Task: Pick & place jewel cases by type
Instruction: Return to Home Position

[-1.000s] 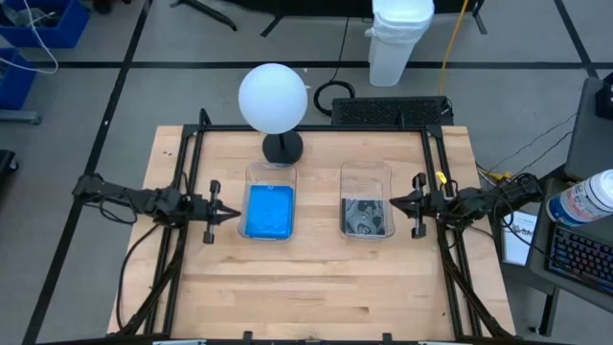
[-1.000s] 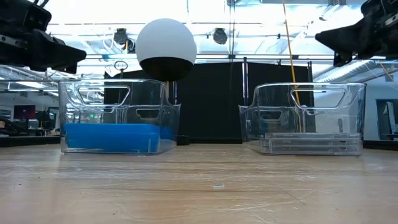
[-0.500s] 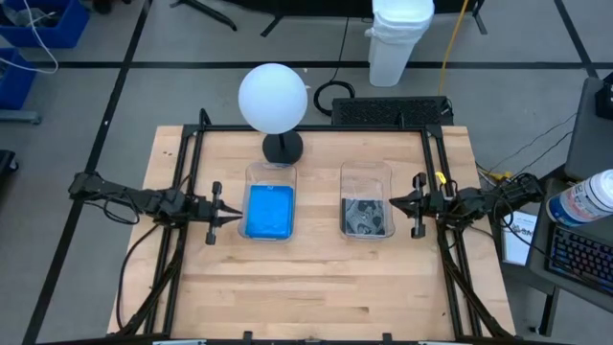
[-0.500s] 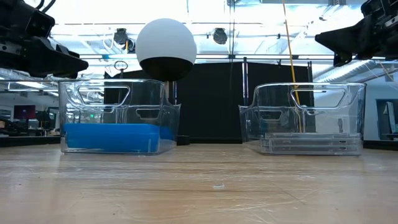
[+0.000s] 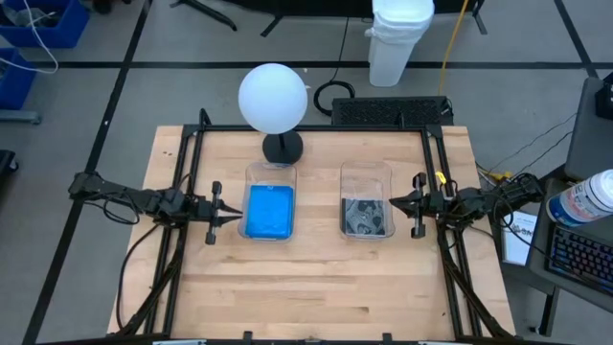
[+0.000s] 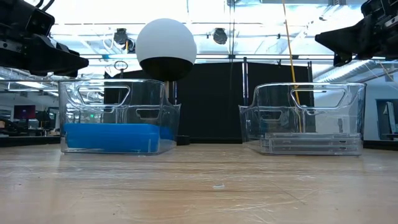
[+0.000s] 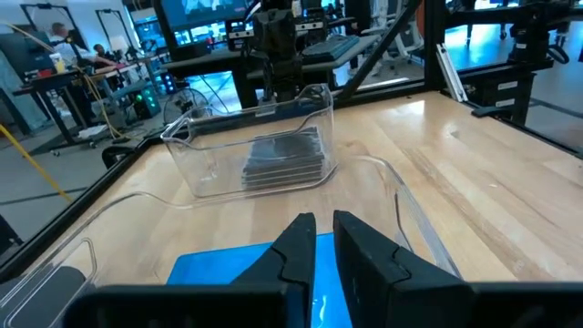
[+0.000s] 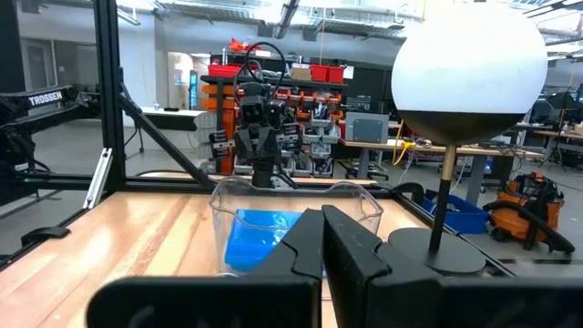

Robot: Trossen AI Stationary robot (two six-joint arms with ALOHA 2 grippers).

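My left gripper (image 5: 226,216) at frame left is slightly open and right gripper (image 5: 397,203) at frame right is clenched, both empty. Blue jewel cases (image 5: 269,211) in centre-left tub (image 5: 271,170); clear jewel cases (image 5: 367,217) in centre-right tub (image 5: 367,171).

left arm (image 6: 34,46): cut by frame edge | clear cases (image 6: 311,144): count unclear
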